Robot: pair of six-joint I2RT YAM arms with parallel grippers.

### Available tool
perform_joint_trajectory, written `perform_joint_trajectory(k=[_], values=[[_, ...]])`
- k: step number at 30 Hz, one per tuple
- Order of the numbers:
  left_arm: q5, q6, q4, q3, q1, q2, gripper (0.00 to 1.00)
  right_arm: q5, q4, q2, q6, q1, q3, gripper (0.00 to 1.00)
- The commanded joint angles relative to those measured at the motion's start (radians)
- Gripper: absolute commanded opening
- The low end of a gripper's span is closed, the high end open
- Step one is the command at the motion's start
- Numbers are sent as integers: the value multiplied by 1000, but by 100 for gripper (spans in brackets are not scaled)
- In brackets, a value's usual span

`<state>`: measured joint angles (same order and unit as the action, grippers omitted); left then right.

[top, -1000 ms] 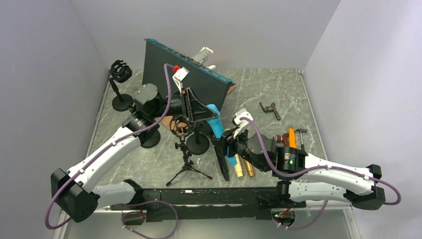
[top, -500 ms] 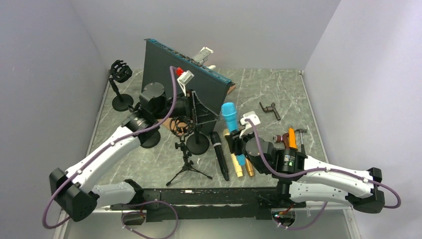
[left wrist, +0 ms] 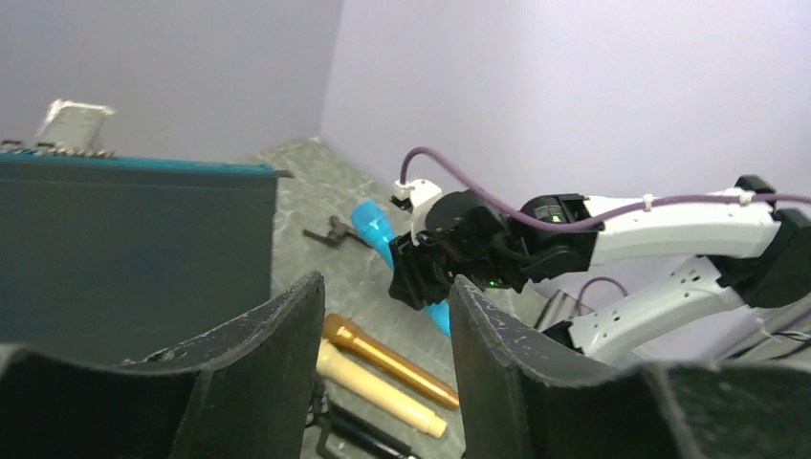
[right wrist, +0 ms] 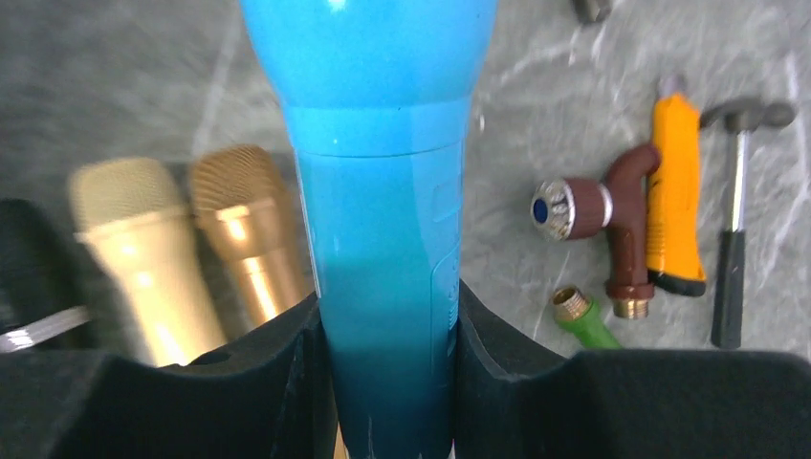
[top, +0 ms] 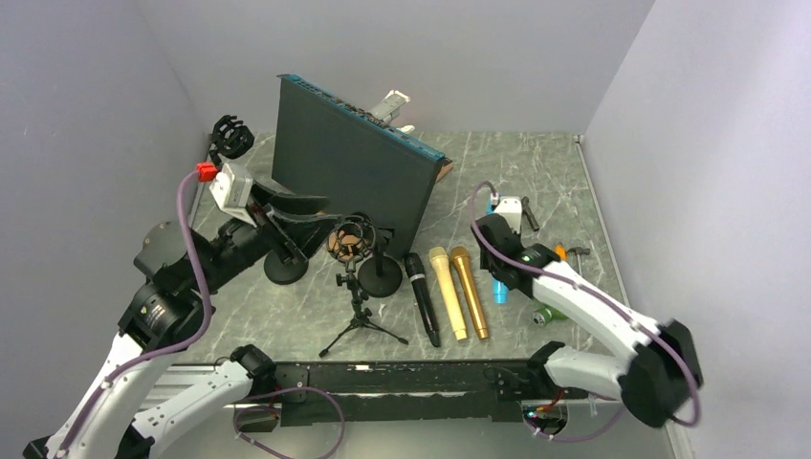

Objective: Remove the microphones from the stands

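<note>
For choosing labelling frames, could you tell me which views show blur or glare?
Right wrist: gold microphones blurred, a small highlight atop the blue microphone; left wrist: right arm in focus, no glare; top external: right elbow and forearm blurred, the rest sharp, evenly lit.

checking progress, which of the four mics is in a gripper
The blue microphone, clamped in the right gripper; the black one, pale gold one and darker gold one lie on the table.

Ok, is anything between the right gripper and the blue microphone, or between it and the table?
Nothing visible does. The right gripper is shut directly on the glossy blue microphone, and the grey marble table between the gold microphone and the brown tap fitting looks bare.
</note>
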<state>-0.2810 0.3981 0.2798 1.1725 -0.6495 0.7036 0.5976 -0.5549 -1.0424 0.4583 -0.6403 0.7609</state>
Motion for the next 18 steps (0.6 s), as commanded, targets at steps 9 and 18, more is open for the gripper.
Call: perform_joint_trajectory(k=[9, 18], values=[[59, -91, 176, -85, 3, -51, 63, -236, 4, -380, -23, 121, 71, 0], [-7, -93, 343, -33, 5, -25, 76, -246, 46, -441, -4, 134, 54, 12]])
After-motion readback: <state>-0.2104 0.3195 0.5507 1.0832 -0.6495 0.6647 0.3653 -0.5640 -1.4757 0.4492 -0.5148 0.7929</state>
